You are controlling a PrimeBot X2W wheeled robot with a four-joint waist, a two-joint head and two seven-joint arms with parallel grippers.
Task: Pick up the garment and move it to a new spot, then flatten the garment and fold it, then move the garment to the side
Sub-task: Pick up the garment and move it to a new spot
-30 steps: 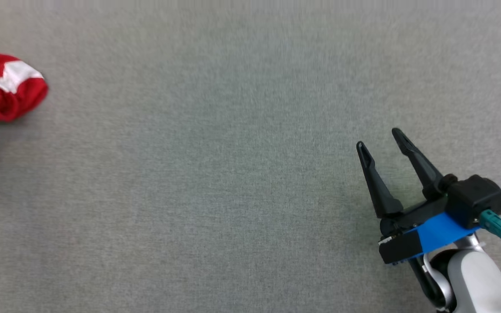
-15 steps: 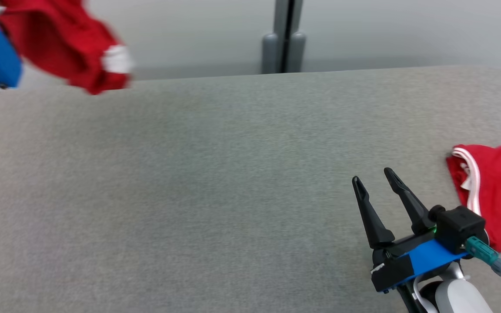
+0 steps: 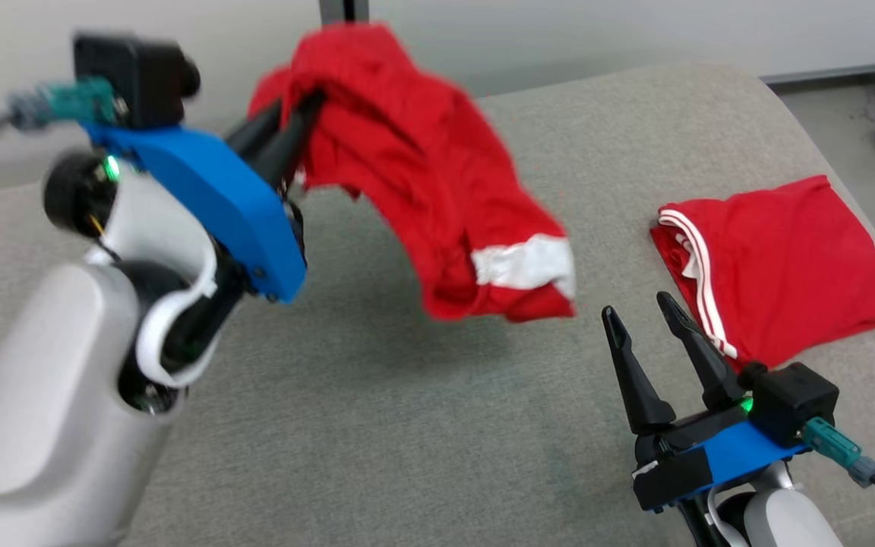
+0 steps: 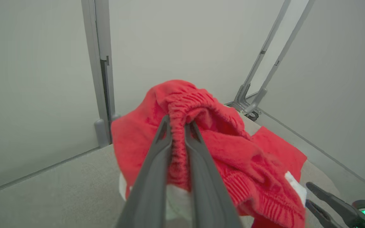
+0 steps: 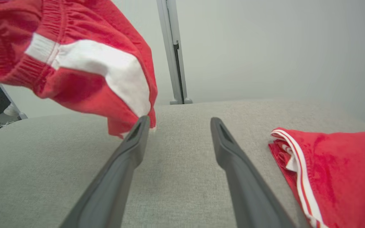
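Left fingers raised at left, pressed together, pinching the elastic waistband of the red garment. The garment hangs from them above the grey counter, white-banded hem lowest. Right fingers spread, empty, well above the counter, just right of that hem. Folded red piece lies further right.

Bare grey bench runs wide across the front and middle, so there is plenty of room to sweep low there. The red garment dangles from the left pincer, filling the air above centre-back, its hem near the spread right pincer. Far right, a folded red garment occupies that corner.
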